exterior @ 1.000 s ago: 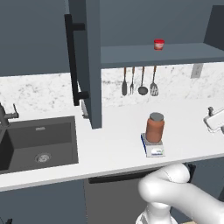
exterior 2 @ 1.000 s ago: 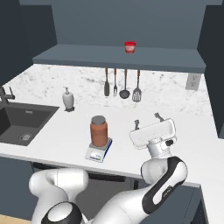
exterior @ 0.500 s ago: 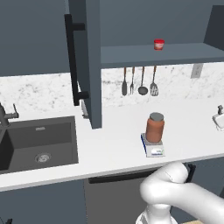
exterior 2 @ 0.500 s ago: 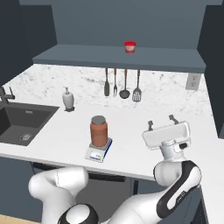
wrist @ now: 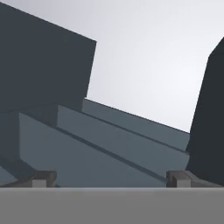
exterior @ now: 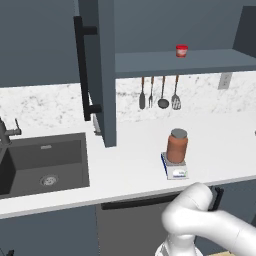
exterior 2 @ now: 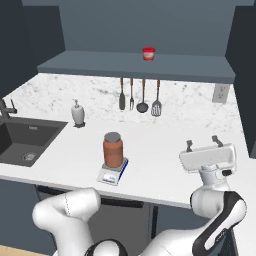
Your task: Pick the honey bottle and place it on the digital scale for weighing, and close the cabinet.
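Reddish-brown cylindrical honey bottle (exterior 2: 113, 149) w/ grey lid stands upright on flat square digital scale (exterior 2: 113, 173), center of frame, on white counter (exterior 2: 160, 155). Slate-blue cabinet (exterior: 104, 70) door open, upper left. Gripper (exterior 2: 204, 144), lower right, jaws spread wide, empty.

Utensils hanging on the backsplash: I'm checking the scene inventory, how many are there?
4, in a row under the shelf: a dark spatula, a fork, a ladle and a slotted turner. The left base view shows all four.
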You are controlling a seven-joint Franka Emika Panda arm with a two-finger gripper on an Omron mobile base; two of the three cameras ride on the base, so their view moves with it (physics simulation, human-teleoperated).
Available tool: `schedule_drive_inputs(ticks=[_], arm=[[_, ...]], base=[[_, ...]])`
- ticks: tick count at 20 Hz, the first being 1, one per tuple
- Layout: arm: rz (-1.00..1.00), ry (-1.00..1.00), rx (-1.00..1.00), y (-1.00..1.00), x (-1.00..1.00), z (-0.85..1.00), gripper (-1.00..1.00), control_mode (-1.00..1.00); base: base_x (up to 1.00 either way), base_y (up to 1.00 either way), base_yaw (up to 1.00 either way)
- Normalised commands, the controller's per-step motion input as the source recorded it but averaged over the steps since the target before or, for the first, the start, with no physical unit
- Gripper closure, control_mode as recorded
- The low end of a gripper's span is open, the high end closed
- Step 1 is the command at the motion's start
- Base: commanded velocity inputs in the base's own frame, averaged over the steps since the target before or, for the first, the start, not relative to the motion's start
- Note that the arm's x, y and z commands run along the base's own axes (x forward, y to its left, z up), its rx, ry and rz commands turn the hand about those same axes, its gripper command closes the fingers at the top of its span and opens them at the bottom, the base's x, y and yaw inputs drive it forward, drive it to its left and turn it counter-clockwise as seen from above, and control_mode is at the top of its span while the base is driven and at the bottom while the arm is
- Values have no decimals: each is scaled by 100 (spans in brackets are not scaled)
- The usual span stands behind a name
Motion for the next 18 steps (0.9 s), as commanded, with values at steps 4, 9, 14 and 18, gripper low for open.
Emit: schedule_drive_inputs(ticks=[4,9,14,18], arm=[[-4,-7,0,-19,-3,0,-100,-100],[-4,-4,0,-11,0,0,-100,-100],[-4,-4,0,-18,0,0,-100,-100],[-4,-4,0,-33,-1,0,-100,-100]], base=[[0,0,0],[0,0,0],[0,0,0],[0,0,0]])
